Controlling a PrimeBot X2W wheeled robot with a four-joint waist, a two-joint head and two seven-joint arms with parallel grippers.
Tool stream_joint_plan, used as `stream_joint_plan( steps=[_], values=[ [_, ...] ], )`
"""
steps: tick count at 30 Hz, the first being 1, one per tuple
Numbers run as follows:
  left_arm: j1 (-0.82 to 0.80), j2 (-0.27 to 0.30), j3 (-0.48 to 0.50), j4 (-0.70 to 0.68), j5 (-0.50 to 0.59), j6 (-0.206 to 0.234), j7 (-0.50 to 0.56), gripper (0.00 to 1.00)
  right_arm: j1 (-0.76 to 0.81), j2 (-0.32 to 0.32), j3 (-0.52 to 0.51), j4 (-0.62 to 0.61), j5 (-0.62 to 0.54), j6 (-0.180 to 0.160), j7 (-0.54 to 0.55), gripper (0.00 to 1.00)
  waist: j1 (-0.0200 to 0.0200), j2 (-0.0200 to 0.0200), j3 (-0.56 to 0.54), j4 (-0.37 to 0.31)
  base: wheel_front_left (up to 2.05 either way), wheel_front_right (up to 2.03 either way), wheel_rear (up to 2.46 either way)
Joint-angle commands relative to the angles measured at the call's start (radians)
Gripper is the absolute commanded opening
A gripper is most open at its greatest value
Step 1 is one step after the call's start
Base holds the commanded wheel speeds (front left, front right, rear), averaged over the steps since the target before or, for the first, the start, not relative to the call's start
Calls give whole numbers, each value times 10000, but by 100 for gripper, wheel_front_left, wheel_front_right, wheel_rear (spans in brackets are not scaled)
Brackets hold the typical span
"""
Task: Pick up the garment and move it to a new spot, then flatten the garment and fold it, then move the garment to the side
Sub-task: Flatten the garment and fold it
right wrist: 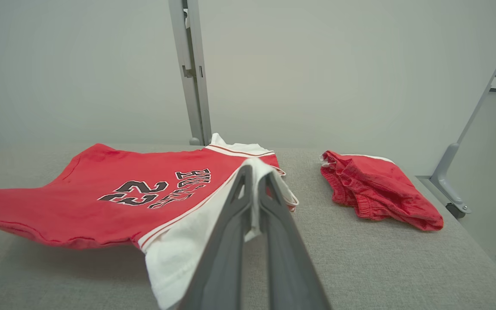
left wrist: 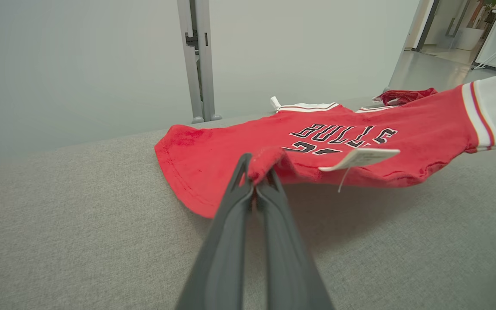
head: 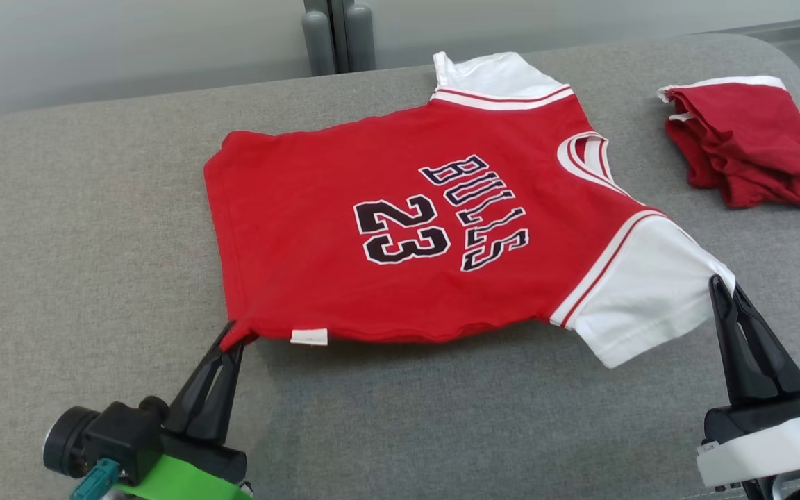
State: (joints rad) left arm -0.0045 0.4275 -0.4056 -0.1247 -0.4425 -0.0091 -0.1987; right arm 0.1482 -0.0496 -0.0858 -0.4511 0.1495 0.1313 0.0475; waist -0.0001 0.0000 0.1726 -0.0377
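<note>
The garment (head: 317,208) is a red jersey with white sleeves and black "BULLS 23" lettering, spread over the grey cushioned surface (head: 60,229), its near edge lifted. My left gripper (head: 232,332) is shut on the red hem corner (left wrist: 261,165), next to a white tag (left wrist: 360,158). My right gripper (head: 725,286) is shut on the edge of the near white sleeve (head: 650,292). In the right wrist view the gripper (right wrist: 254,168) pinches that sleeve (right wrist: 179,249) and the jersey (right wrist: 58,202) hangs a little above the surface.
A second red garment (head: 754,146) with white trim lies bunched at the far right of the surface, seen as red garment (right wrist: 377,189) beside the jersey. A grey post (head: 334,35) stands behind the far edge. The surface's right edge (right wrist: 467,241) drops to the floor.
</note>
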Motion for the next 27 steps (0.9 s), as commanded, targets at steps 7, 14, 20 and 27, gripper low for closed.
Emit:
stream_joint_plan(
  steps=[7, 14, 20, 27],
  values=[
    [-13, -177, -281, 530, -525, -256, 426, 0, -375, -22, 17, 1174, -170, -12, 74, 0, 1, 0, 71, 215, 0, 0, 0],
    [-843, -582, -572, 2073, -884, -689, 449, 0, -1470, -26, 85, 2668, -260, -12, 0, 0, 1, 0, 362, 340, 0, 0, 0],
    [-2095, -867, -822, 3301, -952, -957, 479, 0, -2772, -26, -26, 3859, -360, -12, -107, 0, 1, 0, 630, 500, 0, 0, 0],
    [-3595, -1124, -1045, 4615, -984, -1123, 383, 0, -4680, -26, -358, 5314, -853, -12, -267, 0, 1, 0, 947, 589, 0, 0, 0]
  ],
)
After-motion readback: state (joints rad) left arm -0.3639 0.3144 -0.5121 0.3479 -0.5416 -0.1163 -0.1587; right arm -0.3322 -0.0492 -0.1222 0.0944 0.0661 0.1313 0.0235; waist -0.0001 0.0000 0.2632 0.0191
